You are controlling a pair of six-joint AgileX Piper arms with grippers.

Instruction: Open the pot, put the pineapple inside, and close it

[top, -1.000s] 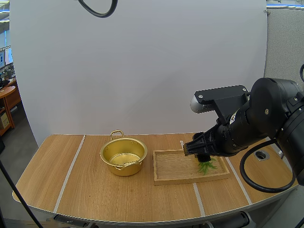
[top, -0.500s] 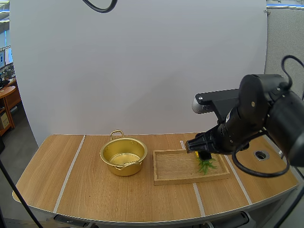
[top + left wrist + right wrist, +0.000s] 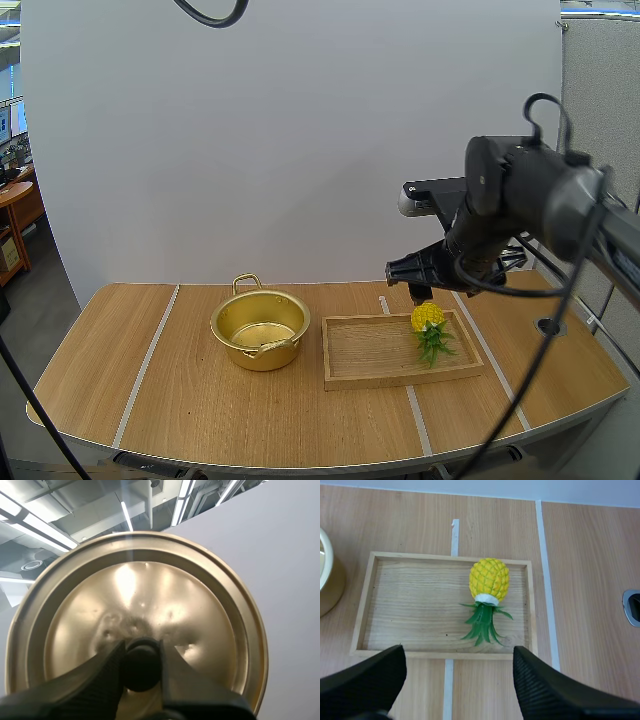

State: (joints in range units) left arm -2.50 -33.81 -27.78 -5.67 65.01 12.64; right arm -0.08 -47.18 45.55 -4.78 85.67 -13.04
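One second ago my right gripper (image 3: 420, 290) hung well above the pineapple (image 3: 428, 318); now it still hangs above, jaws spread and empty, so the pick looks unmade. The fruit lies at the tray's (image 3: 365, 379) far right corner. My left gripper (image 3: 141, 652) pinches the lid (image 3: 200, 605) by its knob (image 3: 141, 670), and the pot (image 3: 262, 356) stands open mid-worktop (image 3: 200, 410), pale wood crossed by tape lines

Pot (image 3: 260, 330): gold metal, round, upright on table (image 3: 200, 420), lid off, shiny inside showing, loop handle at far side. Stood just left of wooden tray (image 3: 365, 350), not touching.

Pineapple (image 3: 489, 580): small, yellow body w/ green leaves. Lay on its side in tray's right end, body twd far rim, leaves twd near rim.

Lid (image 3: 135, 595): gold, black knob (image 3: 141, 662) pinched by left gripper (image 3: 141, 652).
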